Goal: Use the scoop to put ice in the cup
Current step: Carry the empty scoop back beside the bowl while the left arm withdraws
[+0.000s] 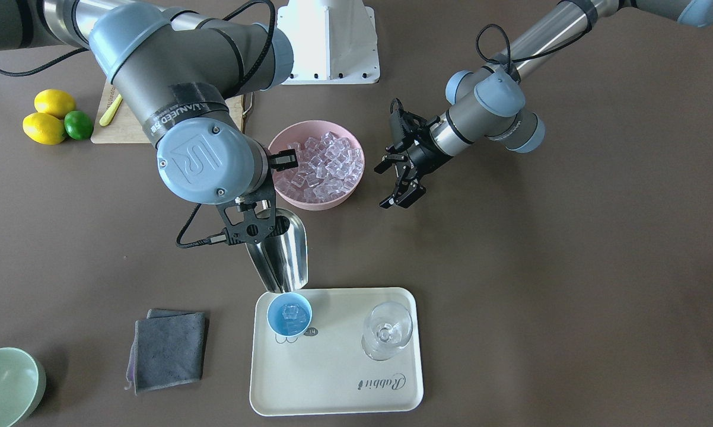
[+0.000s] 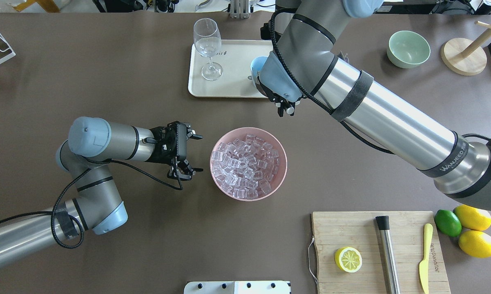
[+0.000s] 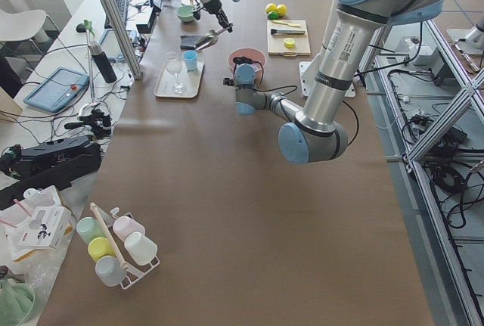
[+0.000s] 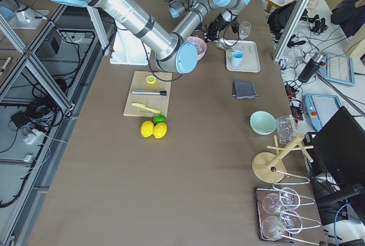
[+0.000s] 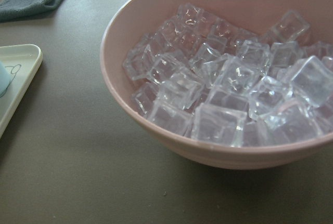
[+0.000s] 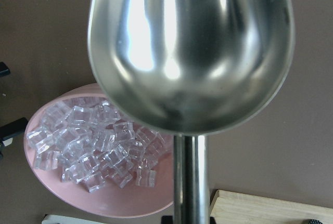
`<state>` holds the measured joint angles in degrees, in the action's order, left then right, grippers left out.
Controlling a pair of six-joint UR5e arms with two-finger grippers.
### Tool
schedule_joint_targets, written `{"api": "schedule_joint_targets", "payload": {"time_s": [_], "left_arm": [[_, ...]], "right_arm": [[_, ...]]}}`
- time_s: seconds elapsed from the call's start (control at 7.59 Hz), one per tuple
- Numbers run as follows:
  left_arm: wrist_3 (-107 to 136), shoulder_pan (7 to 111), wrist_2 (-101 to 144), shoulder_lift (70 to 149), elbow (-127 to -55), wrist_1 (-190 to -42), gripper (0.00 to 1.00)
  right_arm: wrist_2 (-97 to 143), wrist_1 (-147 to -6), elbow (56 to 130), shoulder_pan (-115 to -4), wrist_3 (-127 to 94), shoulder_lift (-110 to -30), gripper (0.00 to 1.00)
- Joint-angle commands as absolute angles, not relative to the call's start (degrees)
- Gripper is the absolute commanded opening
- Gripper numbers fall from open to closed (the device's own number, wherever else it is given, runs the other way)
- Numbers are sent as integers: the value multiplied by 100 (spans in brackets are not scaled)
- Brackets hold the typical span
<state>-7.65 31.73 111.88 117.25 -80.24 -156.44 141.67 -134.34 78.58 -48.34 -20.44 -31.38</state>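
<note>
Frame centre: the right gripper (image 1: 260,220) clenches the shiny steel scoop (image 1: 288,255) by its thin rod handle, which looks stiff and probably slippery; the left gripper (image 2: 196,153) hangs released.

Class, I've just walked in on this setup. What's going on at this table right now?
The right gripper holds the steel scoop by its handle, with the mouth tipped down just over the light-blue cup on the cream tray. The scoop's trough looks empty, and a few ice cubes already sit in the cup. The left gripper hangs open beside the pink bowl of ice, holding nothing.
</note>
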Motion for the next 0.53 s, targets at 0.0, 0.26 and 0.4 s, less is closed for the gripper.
{"api": "schedule_joint_targets", "payload": {"time_s": [0.0,0.26,0.4], "left_arm": [[-765,3173,11188,11725,-8024,-15645,98],[-773,3173,11197,11725,-8033,-15671,98],[-773,3173,11206,11725,-8033,-15688,98]], "right_arm": [[13810,-13438,8863,-4869,-2239,-3601,0],[13703,-12950,10601,-4869,-3344,-5011,0],[13676,-12807,10991,-4860,-3409,-5488,0]]}}
